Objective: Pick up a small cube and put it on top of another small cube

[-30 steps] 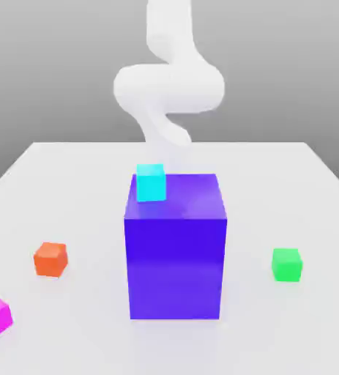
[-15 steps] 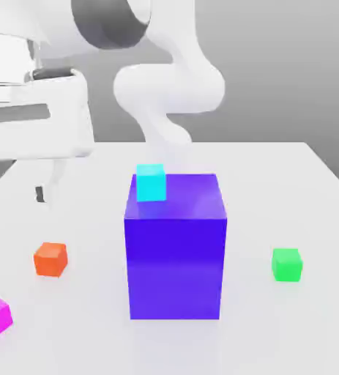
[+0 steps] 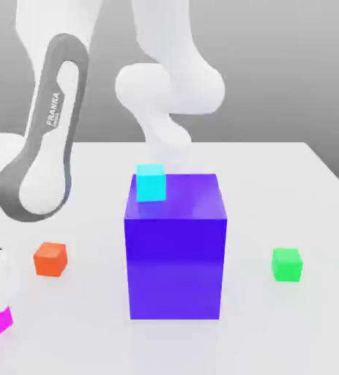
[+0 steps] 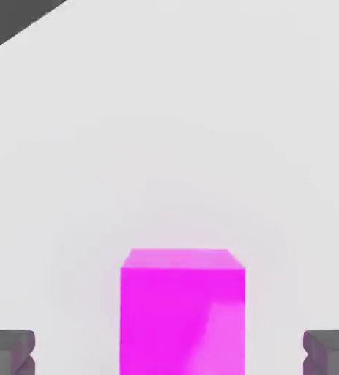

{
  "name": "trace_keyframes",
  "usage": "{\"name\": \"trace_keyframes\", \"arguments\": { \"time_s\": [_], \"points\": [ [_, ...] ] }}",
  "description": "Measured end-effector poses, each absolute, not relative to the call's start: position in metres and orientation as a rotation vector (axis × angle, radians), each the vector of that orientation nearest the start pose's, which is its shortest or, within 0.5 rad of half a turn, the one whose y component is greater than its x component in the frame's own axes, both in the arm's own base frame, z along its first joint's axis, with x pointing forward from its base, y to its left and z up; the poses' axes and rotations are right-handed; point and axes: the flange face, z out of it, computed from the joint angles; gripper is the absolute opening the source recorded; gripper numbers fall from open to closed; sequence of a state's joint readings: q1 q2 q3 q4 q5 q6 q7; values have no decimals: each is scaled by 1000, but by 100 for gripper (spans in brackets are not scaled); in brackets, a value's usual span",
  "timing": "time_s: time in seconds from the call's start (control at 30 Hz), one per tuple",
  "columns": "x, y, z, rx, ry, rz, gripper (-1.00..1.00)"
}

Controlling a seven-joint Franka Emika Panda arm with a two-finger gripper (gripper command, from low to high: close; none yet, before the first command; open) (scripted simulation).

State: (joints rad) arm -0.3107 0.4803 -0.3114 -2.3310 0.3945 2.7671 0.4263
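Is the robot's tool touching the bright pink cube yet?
Apart. The hand view shows the tool open, with bare white tabletop between each fingertip and the magenta cube.

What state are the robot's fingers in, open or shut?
Open: the fingers stand wide apart in the hand view, the pink cube between them with space on both sides.

White Franka arm (image 3: 51, 132) reaching down, gripper (image 4: 169, 353) open, fingers apart

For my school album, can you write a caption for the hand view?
The open hand around the pink cube.
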Motion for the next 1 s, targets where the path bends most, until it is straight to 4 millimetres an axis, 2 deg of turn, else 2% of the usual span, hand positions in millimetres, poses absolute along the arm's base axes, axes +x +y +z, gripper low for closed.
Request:
{"name": "trace_keyframes", "arguments": {
  "time_s": [0.03, 0.23, 0.3, 0.4, 0.47, 0.53, 0.6, 0.73, 0.87, 1.0],
  "points": [
    [395, -317, 132, -2418, 2007, -2, -100],
    [395, -317, 127, -2417, 2007, 0, -100],
    [396, -318, 142, -2419, 2006, -2, -100],
    [396, -317, 180, -2418, 2006, -1, -100],
    [413, -300, 187, -2504, 1887, 2, -100],
    [435, -262, 189, -2559, 1774, 12, -100],
    [453, -215, 191, -2593, 1681, 26, -100],
    [474, -115, 200, -2653, 1507, 55, -100],
    [474, -15, 212, -2718, 1333, 79, -100],
    [454, 79, 225, -2788, 1161, 93, -100]
  ]
}}
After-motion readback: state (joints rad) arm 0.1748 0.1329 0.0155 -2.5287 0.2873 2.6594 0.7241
